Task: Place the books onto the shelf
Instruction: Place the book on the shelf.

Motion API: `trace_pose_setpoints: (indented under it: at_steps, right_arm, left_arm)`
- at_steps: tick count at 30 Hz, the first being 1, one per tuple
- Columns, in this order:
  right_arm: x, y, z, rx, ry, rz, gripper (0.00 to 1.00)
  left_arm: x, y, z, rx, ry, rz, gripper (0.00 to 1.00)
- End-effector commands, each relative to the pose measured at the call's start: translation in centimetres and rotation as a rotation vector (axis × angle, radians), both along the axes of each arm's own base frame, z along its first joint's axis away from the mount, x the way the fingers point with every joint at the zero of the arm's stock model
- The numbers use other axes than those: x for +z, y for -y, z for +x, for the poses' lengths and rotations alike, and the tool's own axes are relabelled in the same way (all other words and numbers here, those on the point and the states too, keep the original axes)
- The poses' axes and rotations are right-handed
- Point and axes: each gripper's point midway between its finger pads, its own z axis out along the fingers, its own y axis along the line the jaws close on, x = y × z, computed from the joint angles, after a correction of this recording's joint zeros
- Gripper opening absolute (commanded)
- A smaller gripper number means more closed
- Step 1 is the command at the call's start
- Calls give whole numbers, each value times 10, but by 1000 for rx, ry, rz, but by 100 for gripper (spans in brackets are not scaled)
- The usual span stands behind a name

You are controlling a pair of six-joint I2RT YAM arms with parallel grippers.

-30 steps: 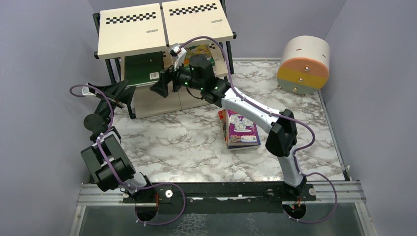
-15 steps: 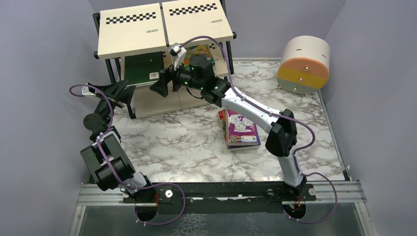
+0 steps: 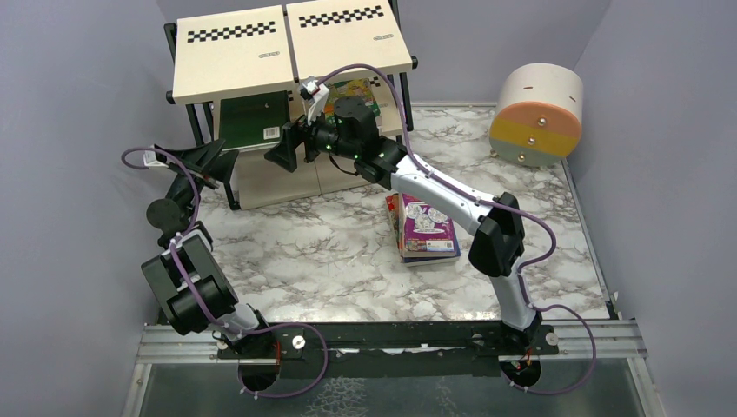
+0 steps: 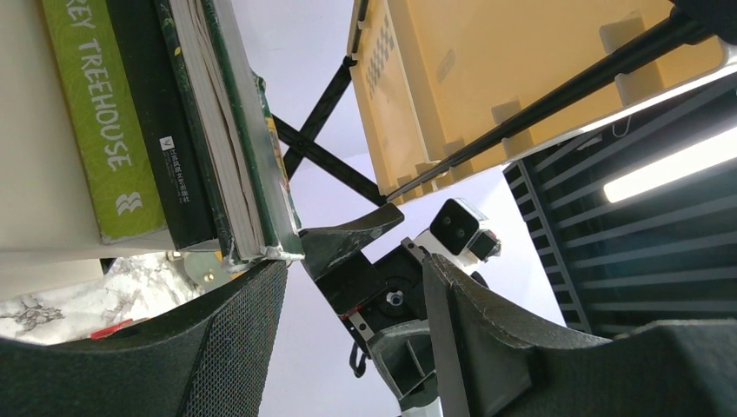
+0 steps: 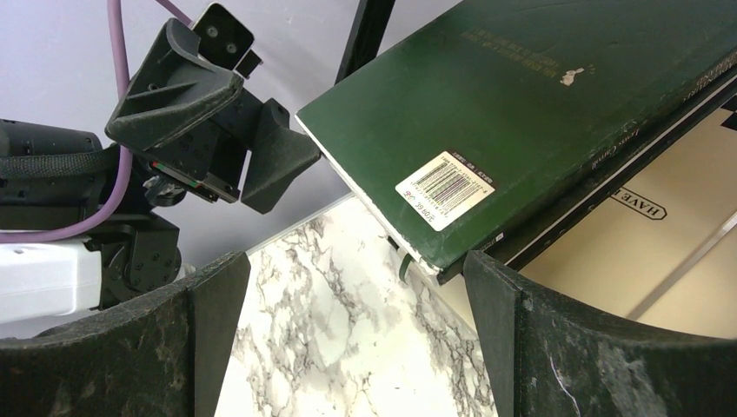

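The dark green book [image 5: 521, 113] lies flat on a pile [image 4: 113, 130] under the top board of the shelf [image 3: 230, 65]. Its barcode corner juts out just ahead of the right pincer [image 5: 355, 269], whose jaws are spread wide and hold nothing. The left pincer [image 4: 352, 265], partly spread and empty, sits at the shelf's left end; one finger [image 4: 217, 347] may touch the pile's corner, but I cannot be sure. More books [image 3: 424, 228] are stacked on the table [image 3: 304, 252]. Nothing has visibly shifted since a second ago.
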Motion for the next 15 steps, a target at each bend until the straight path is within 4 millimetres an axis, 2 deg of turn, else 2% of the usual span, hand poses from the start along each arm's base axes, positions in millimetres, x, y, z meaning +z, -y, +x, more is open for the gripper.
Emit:
trace_pose_setpoints:
  at_steps: [1, 15]
  right_arm:
    - [3, -7, -3, 7, 14, 2, 92]
    - [2, -7, 0, -2, 19, 0, 92]
  left_arm:
    - [18, -3, -3, 34, 104, 65, 52]
    - [19, -2, 1, 32, 107, 67, 52]
